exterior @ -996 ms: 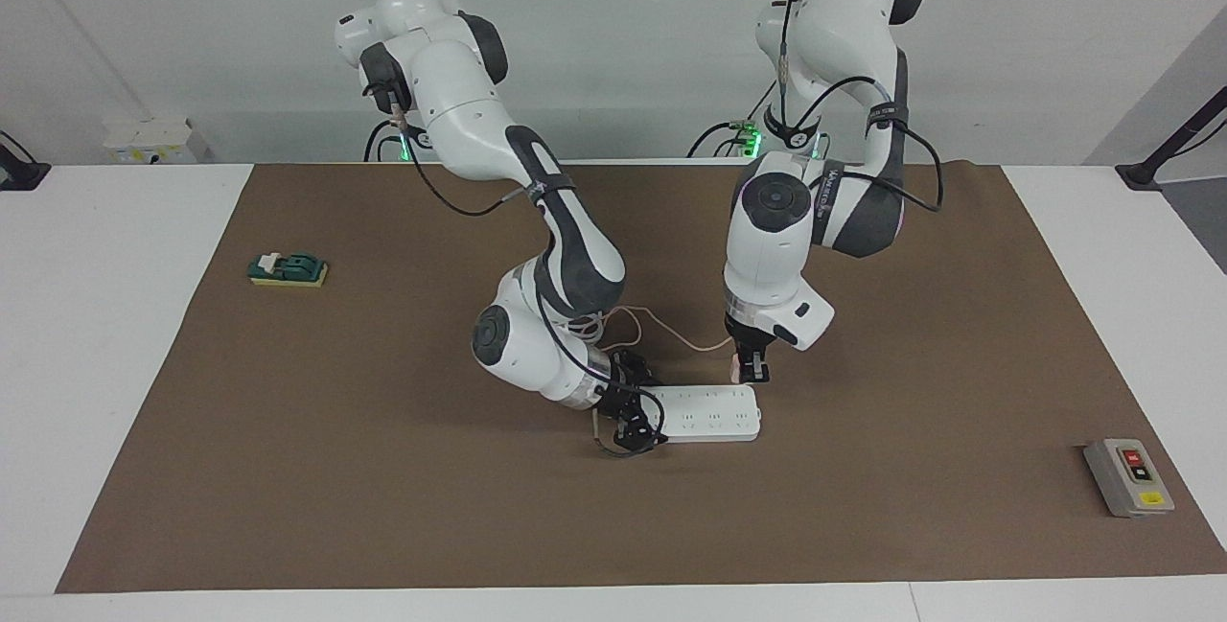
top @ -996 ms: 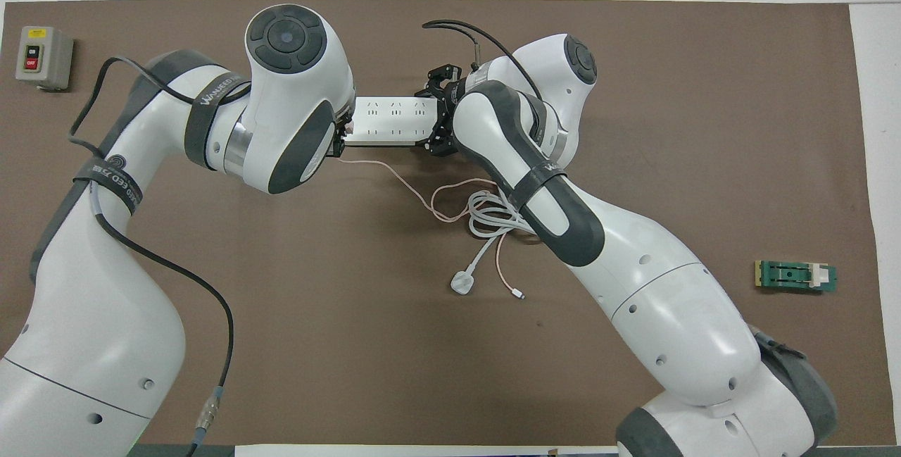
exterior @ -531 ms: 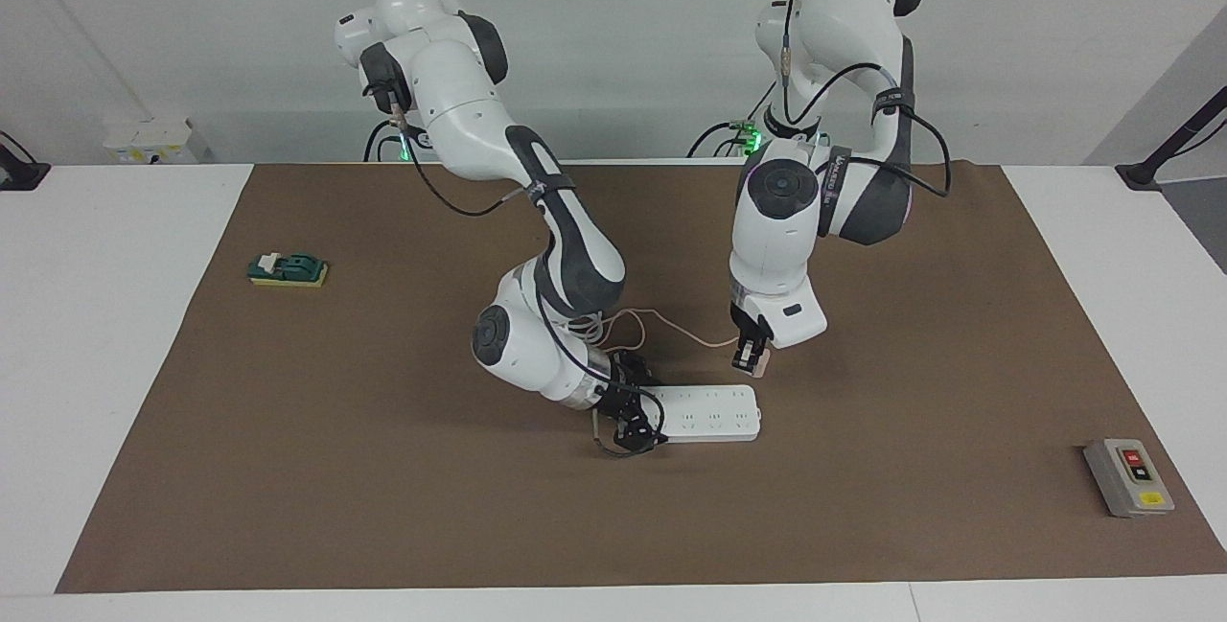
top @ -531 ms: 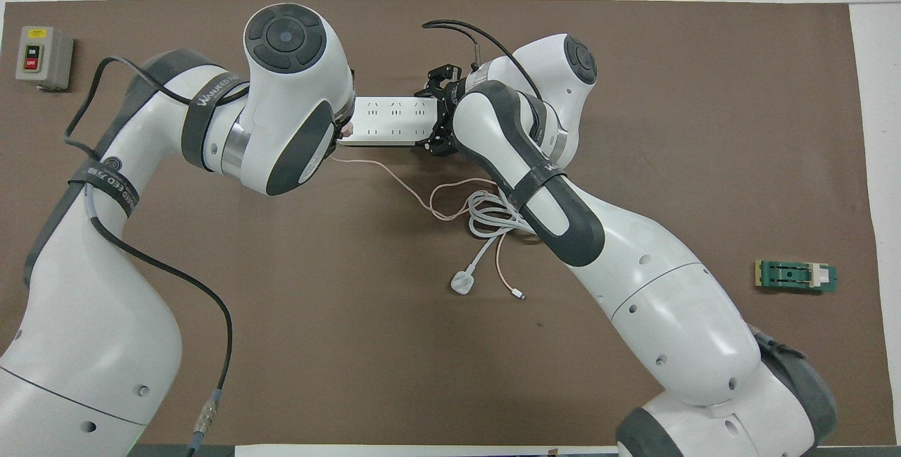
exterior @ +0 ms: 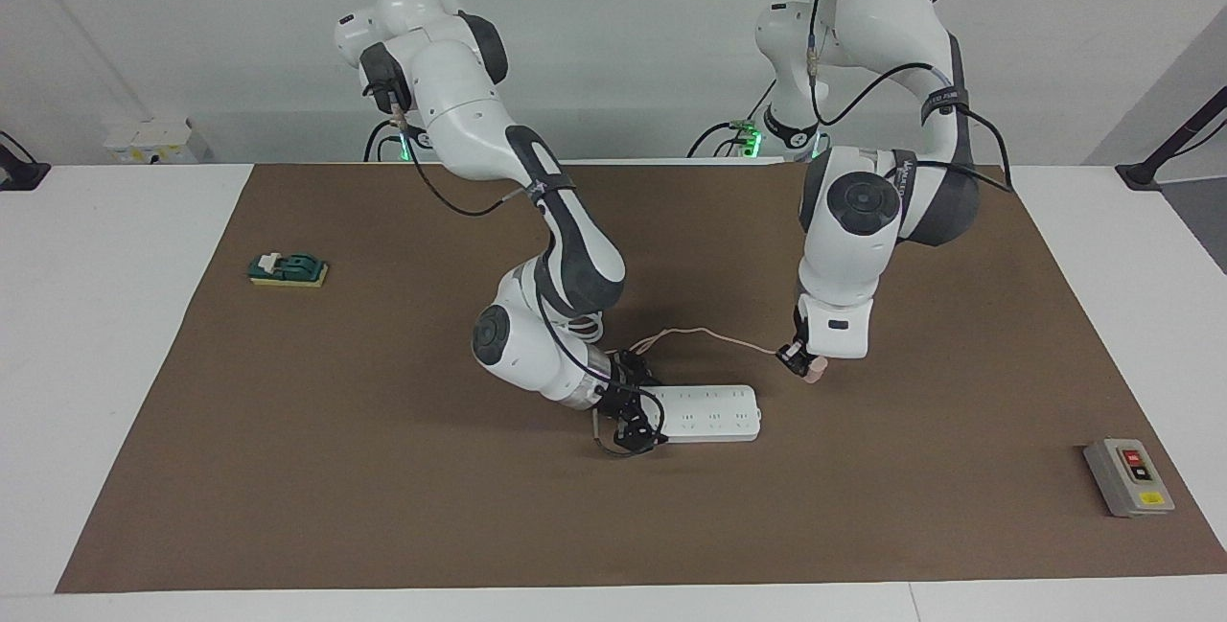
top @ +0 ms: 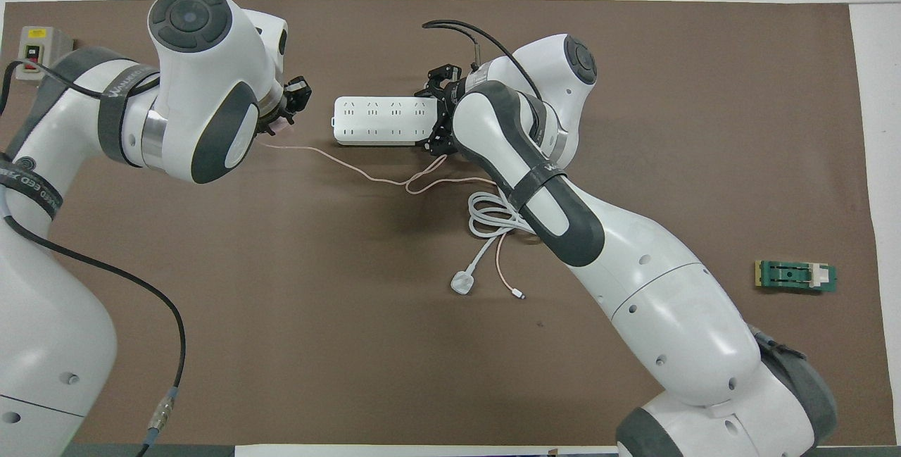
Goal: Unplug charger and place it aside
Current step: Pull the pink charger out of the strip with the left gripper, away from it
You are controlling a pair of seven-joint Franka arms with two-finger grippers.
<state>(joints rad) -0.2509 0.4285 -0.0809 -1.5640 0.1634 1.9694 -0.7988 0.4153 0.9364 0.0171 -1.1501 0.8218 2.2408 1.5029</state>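
Charger out of the socket, lower centre-right of the facing frame, clamped in the left gripper over bare mat just beside the power strip. Pink cable trails back toward centre frame. Right gripper at the strip's other end; can't tell its fingers' state.

Pretty clearly a robotics lab, not anyone's home. Two big white robot arms are bolted at the back of a white counter with a plain brown mat spread over it, bare white wall, cables trailing everywhere. There's a grey on/off switch box sitting at one corner and a small green fixture at the other end, like test props laid out
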